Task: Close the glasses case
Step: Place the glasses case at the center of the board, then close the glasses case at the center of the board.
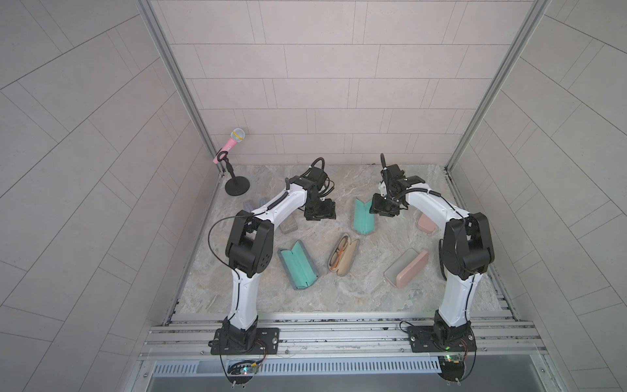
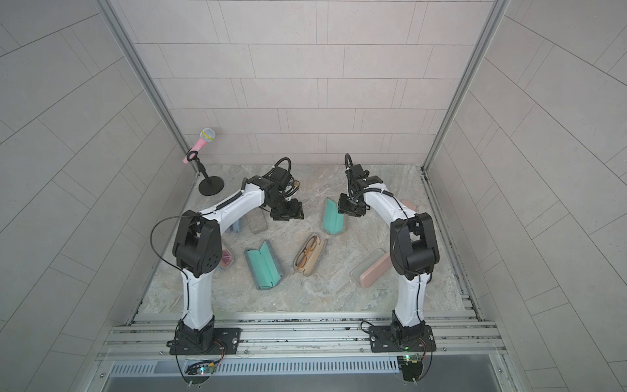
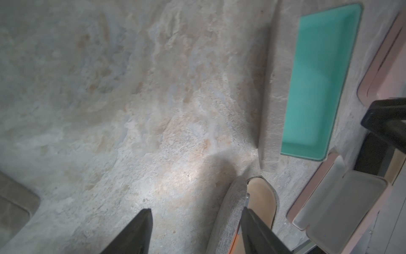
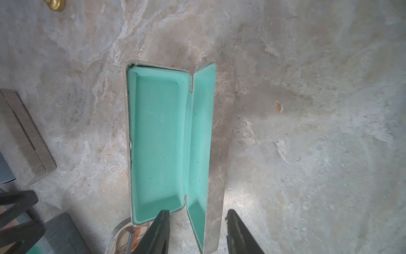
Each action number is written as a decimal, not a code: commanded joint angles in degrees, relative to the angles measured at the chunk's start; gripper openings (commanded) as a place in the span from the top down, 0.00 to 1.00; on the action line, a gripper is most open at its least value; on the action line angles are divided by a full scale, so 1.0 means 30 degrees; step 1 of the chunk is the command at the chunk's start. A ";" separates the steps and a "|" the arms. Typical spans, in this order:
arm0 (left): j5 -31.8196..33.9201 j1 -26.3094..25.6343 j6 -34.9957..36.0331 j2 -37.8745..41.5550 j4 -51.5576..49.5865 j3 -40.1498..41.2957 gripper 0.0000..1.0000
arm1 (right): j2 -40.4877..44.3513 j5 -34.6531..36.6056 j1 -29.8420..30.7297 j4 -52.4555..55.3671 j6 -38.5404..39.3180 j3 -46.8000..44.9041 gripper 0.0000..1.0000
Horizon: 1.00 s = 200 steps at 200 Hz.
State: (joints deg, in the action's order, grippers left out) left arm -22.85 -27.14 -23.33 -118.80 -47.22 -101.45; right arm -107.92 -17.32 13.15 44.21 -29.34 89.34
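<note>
The glasses case [image 1: 364, 217] nearest my right gripper is grey outside and teal inside, and lies open at the back middle of the table. In the right wrist view its tray [image 4: 160, 143] lies flat and its lid [image 4: 202, 143] stands nearly upright. My right gripper [image 4: 198, 217] is open and straddles one end of that lid, with a gap on both sides. In both top views this gripper [image 1: 376, 207] [image 2: 342, 207] hangs at the case's far end. My left gripper [image 1: 319, 215] [image 3: 197, 220] is open over bare table to the left of the case, holding nothing.
A tan case with glasses [image 1: 343, 254] lies open at the centre. In front left lies a second teal case [image 1: 298, 264], open, and an open pink case [image 1: 406, 268] front right. A closed pink case [image 1: 426, 222], a closed grey case [image 1: 288, 225] and a microphone stand [image 1: 236, 186] are also on the table.
</note>
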 commanded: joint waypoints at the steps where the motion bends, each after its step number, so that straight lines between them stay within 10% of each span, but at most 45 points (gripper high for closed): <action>1: -0.0348 -0.0265 -0.0322 -0.0911 -0.0021 -0.1439 0.55 | 0.1254 0.0301 -0.0436 0.0143 0.0173 -0.0985 0.61; 37: -0.0987 -0.0469 -0.0848 -0.2594 -0.0068 -0.3060 1.00 | 0.1890 0.0113 -0.0961 -0.0085 0.0559 -0.2043 0.93; 200: -0.1445 -0.2118 -0.2037 -0.7207 -0.0312 -0.7080 1.00 | -0.1792 -0.0811 -0.1123 -0.1254 0.0970 -0.1581 0.98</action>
State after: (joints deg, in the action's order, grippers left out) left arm -27.03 -33.12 -28.77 -139.09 -47.00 -120.86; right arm -111.81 -19.03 9.74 40.49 -27.14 82.11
